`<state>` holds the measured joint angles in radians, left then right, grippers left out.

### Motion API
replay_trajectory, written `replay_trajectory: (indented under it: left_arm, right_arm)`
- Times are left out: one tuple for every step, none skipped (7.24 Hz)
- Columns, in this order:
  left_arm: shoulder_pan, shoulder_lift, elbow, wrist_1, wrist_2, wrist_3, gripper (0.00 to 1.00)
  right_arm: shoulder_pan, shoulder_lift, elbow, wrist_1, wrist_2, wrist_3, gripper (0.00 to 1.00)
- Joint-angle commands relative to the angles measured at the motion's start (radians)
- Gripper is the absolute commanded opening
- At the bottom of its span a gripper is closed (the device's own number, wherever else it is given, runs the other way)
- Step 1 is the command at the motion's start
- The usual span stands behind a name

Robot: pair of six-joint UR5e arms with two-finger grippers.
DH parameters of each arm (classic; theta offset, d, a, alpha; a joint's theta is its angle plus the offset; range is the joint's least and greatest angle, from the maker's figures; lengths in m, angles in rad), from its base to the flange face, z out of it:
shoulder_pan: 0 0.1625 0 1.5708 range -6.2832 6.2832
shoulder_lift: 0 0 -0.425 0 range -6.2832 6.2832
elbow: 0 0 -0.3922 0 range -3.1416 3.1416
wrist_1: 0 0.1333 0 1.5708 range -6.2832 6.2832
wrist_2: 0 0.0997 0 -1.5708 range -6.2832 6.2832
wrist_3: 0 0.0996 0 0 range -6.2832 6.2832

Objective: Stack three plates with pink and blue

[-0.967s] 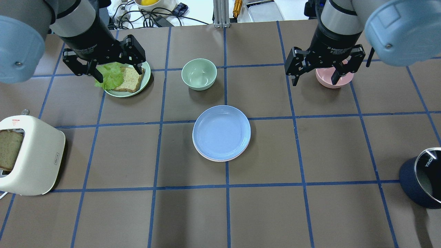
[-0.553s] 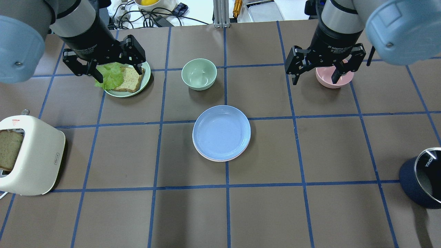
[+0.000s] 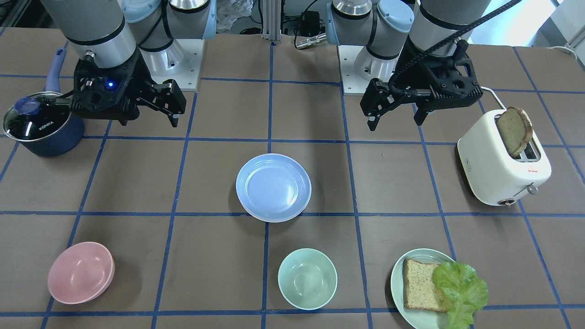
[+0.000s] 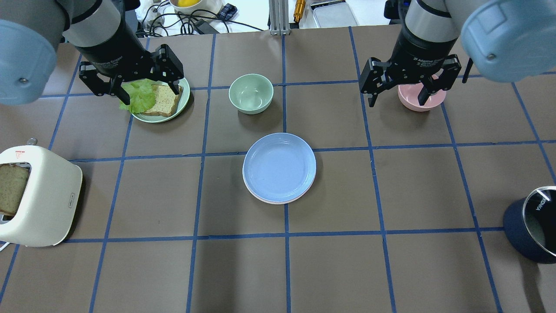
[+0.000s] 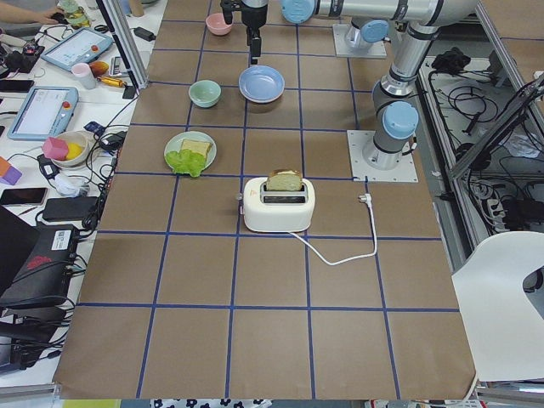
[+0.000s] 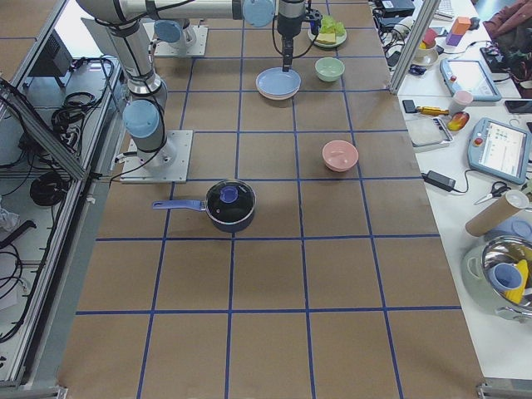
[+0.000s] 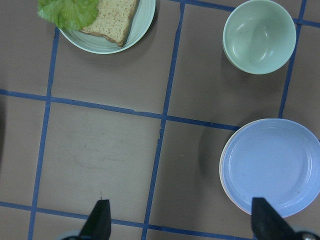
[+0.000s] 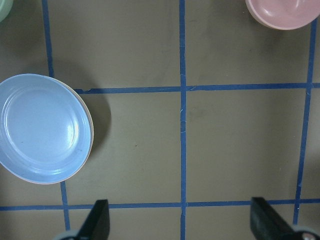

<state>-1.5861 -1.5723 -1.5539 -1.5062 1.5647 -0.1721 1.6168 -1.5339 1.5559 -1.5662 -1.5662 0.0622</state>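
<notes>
Upper left, the left gripper [image 4: 147, 92] hangs open, empty, over bare table. Centre, the plates [image 4: 279, 167] sit stacked, blue over pink; a 3rd is hidden. Upper right, the right gripper [image 4: 396, 103] is open, empty. A low sweep could likely shove the stack.

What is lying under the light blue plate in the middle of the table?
Only a thin pale pink rim shows under the light blue plate. The rest, and any third plate, is covered.
</notes>
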Motion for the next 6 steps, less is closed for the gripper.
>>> replay_trajectory:
  left_arm:
    - [0.000,0.000,0.000,-0.002,0.002,0.043,1.00]
    - [0.000,0.000,0.000,-0.002,0.002,0.043,1.00]
    - [0.000,0.000,0.000,-0.002,0.000,0.042,1.00]
    - [0.000,0.000,0.000,-0.003,0.000,0.039,1.00]
    - [0.000,0.000,0.000,-0.003,0.000,0.033,1.00]
    - [0.000,0.000,0.000,-0.003,0.000,0.033,1.00]
  right_arm:
    - [0.000,0.000,0.000,0.000,0.000,-0.001,1.00]
    - [0.000,0.000,0.000,0.000,0.000,0.001,1.00]
    - [0.000,0.000,-0.002,0.000,0.000,0.001,1.00]
    - [0.000,0.000,0.000,0.000,-0.003,-0.001,1.00]
    - [0.000,0.000,0.000,0.000,-0.024,-0.004,1.00]
    - [0.000,0.000,0.000,0.000,-0.026,-0.011,1.00]
